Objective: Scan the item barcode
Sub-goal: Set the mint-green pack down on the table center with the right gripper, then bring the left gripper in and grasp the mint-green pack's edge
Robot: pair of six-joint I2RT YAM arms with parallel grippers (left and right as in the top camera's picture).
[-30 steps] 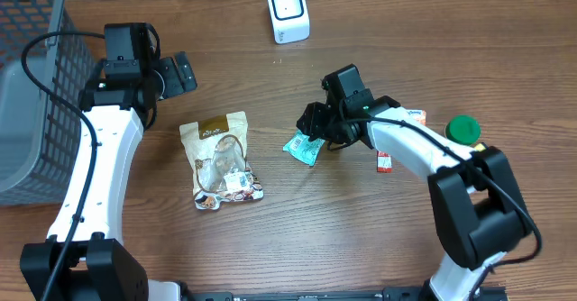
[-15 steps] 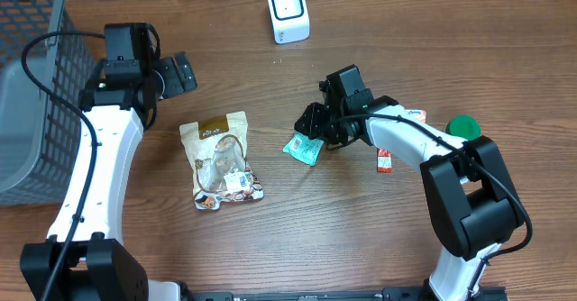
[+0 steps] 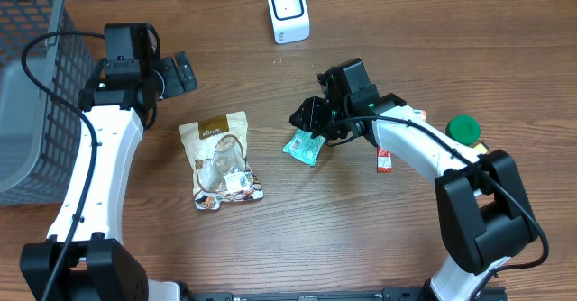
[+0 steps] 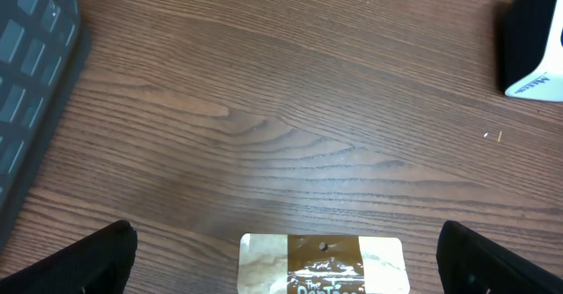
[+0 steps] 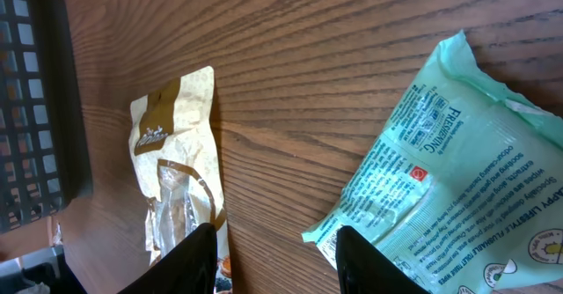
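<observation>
**Pickup for scan — grip not confirmed**

Found mint-green plastic wipes packet lying flat at overhead centre, well below white boxy scanner at top centre. Noted right gripper part spread above packet's corner — no pinch evident; left gripper fully spread, idle, upper left. Advise: lower over edge, close squarely, leave printed face uncovered.

Bright, even light from above leaves only soft shadows on the table. The left wrist view is slightly soft, with pale sheen; the right shows packet print sharply, fingers blurred.
</observation>
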